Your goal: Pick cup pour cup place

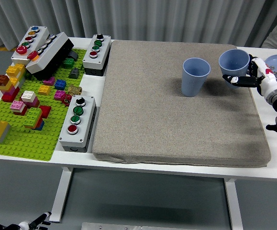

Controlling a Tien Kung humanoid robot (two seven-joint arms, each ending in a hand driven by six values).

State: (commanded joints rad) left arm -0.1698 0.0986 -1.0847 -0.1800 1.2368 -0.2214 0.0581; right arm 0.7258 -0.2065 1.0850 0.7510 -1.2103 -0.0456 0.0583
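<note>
I see my right hand (253, 76) with its fingers (235, 80) grasping the right cup (233, 63), tilted and lifted off the mat (176, 110) near its far right corner; the second cup (195, 75) stands upright just beside it; the mat's near half lies open.

Two cups (195, 75) pale blue; mat (176, 105) grey-beige; baseplate (23, 129) lime green; table (128, 165) white
</note>
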